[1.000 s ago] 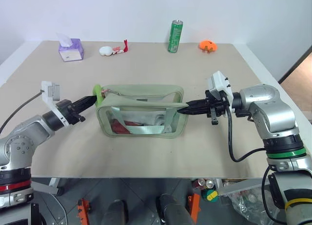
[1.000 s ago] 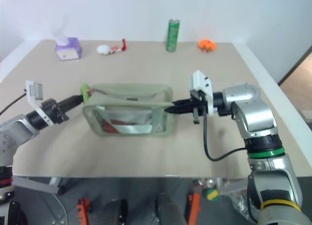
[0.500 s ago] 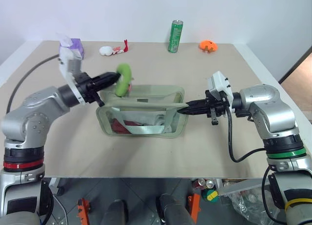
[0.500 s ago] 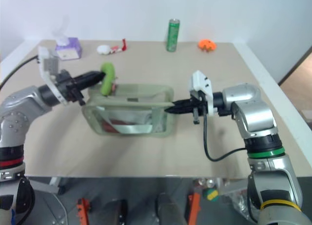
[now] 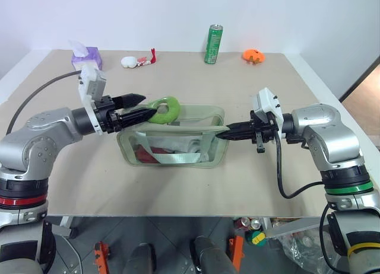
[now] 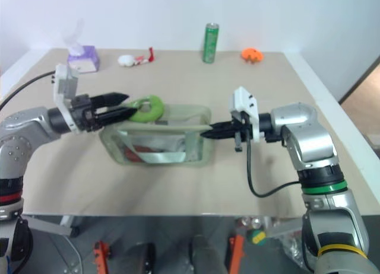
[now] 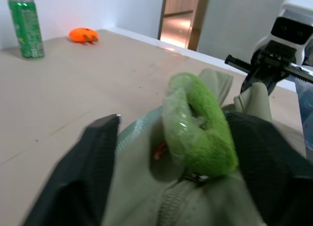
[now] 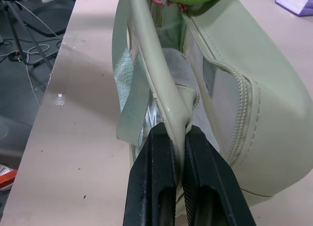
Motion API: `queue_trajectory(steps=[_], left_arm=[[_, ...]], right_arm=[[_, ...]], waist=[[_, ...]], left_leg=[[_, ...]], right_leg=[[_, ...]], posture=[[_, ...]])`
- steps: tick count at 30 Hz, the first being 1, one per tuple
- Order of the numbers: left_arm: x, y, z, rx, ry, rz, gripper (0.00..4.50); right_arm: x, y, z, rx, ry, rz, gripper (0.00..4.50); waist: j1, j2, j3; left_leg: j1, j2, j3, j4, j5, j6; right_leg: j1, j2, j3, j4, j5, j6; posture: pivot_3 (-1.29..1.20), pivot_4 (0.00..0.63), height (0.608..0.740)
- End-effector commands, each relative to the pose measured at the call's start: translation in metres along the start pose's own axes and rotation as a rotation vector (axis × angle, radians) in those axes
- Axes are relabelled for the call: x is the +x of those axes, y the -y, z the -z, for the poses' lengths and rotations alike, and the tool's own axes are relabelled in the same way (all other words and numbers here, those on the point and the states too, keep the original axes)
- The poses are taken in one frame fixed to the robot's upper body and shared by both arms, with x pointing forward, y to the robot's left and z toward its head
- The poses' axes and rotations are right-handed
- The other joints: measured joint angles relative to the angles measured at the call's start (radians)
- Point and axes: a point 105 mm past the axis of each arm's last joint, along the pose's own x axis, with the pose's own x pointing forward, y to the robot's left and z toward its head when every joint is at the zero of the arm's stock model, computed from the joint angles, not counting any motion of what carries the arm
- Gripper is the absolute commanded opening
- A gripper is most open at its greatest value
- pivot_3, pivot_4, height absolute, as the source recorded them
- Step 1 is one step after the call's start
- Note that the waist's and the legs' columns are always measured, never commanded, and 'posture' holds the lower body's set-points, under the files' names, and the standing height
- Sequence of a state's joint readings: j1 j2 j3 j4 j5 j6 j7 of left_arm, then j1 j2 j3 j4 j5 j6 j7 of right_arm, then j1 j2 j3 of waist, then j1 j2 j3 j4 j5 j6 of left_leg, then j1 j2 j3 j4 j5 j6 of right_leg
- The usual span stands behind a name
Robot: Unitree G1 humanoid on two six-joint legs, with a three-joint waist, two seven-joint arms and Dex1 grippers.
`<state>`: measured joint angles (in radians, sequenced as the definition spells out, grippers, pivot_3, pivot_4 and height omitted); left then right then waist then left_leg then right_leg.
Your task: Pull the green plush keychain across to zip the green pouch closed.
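my left gripper (image 5: 140,107) fingers spread apart, green plush keychain (image 5: 165,110) at their 3 o'clock. my right gripper (image 5: 224,132) clenched on green pouch (image 5: 172,141) strap handle (image 8: 155,74).

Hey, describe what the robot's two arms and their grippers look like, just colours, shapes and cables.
Both arms are rounded silver-grey metal shells with black joints. The left arm carries a red band low down; the right arm has a green band, with a yellow one below. Each wrist bears a white boxy camera block and a black cable looping back. The left gripper and right gripper each have two slim, pointed black fingers.
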<state>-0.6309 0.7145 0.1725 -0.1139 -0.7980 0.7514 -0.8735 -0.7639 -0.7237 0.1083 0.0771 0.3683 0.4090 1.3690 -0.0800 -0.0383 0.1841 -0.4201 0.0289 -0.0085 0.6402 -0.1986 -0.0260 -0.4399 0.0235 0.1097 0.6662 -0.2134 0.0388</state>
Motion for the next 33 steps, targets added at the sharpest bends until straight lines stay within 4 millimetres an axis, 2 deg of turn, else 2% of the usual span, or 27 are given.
queue_trajectory(steps=[1, 4, 7, 10, 13, 15, 18, 29, 33], left_arm=[[-0.013, -0.001, -0.029, 0.029, 0.112, -0.02, 4.47], [-0.032, -0.006, -0.046, -0.01, 0.198, -0.058, 4.47], [-0.053, -0.006, -0.042, -0.042, 0.185, -0.086, 4.47], [-0.067, 0.003, -0.028, -0.06, 0.114, -0.067, 4.47], [-0.078, 0.019, 0.003, -0.086, -0.049, -0.031, 4.47], [-0.083, 0.023, 0.021, -0.094, -0.139, -0.036, 4.47], [-0.084, 0.019, 0.038, -0.1, -0.203, -0.074, 4.47], [-0.062, -0.004, 0.044, -0.101, -0.134, -0.114, 4.47], [-0.057, -0.001, 0.045, -0.095, -0.121, -0.081, 3.34]], right_arm=[[-0.001, 0.002, -0.013, -0.057, 0.007, 0.002, 0.0], [-0.001, 0.001, -0.012, -0.058, 0.006, -0.004, 0.0], [0.0, 0.0, -0.012, -0.056, 0.007, -0.007, 0.0], [0.001, 0.0, -0.012, -0.057, 0.006, -0.009, 0.0], [0.001, 0.0, -0.012, -0.056, 0.006, -0.014, 0.0], [0.002, 0.0, -0.012, -0.057, 0.008, -0.016, 0.0], [0.003, 0.0, -0.013, -0.058, 0.01, -0.019, 0.0], [0.002, -0.001, -0.013, -0.063, 0.004, -0.014, 0.0], [-0.001, -0.002, -0.013, -0.063, 0.002, -0.008, 0.0]], waist=[[0.0, 0.0, 0.0], [-0.001, 0.0, 0.0], [-0.002, 0.0, 0.0], [-0.004, 0.0, 0.0], [-0.004, 0.0, 0.0], [-0.004, 0.0, 0.0], [-0.001, 0.0, 0.0], [-0.001, 0.0, 0.0], [-0.001, 0.0, 0.0]], left_leg=[[0.0, 0.0, 0.0, 0.0, 0.0, 0.0], [0.0, 0.0, 0.0, 0.0, 0.0, 0.0], [0.0, 0.001, 0.0, 0.0, 0.0, 0.0], [0.0, 0.001, 0.0, -0.001, 0.0, 0.0], [0.0, 0.001, 0.0, -0.001, 0.0, 0.0], [0.0, 0.001, 0.001, -0.001, 0.0, 0.0], [0.001, 0.001, 0.0, -0.001, 0.0, 0.0], [0.002, 0.002, 0.001, -0.001, 0.0, 0.0], [0.001, 0.002, 0.001, -0.001, 0.0, 0.0]], right_leg=[[0.0, 0.0, 0.0, 0.0, 0.0, 0.0], [0.0, 0.0, 0.0, 0.0, 0.0, 0.0], [0.0, 0.001, 0.0, 0.0, 0.0, 0.0], [0.0, 0.0, 0.0, 0.0, 0.0, 0.0], [0.0, 0.0, 0.0, 0.0, -0.001, -0.001], [-0.001, 0.0, 0.0, 0.0, -0.001, -0.001], [0.0, 0.0, -0.001, 0.0, -0.003, -0.006], [-0.001, 0.001, 0.0, 0.0, 0.0, -0.003], [-0.001, 0.001, 0.0, 0.0, 0.0, -0.003]], posture=[[0.0, 0.15, 0.74], [0.0, 0.15, 0.74], [0.0, 0.15, 0.74], [0.0, 0.15, 0.74], [0.0, 0.15, 0.74], [0.0, 0.15, 0.74], [0.0, 0.15, 0.74], [0.0, 0.15, 0.74], [0.0, 0.15, 0.74]])
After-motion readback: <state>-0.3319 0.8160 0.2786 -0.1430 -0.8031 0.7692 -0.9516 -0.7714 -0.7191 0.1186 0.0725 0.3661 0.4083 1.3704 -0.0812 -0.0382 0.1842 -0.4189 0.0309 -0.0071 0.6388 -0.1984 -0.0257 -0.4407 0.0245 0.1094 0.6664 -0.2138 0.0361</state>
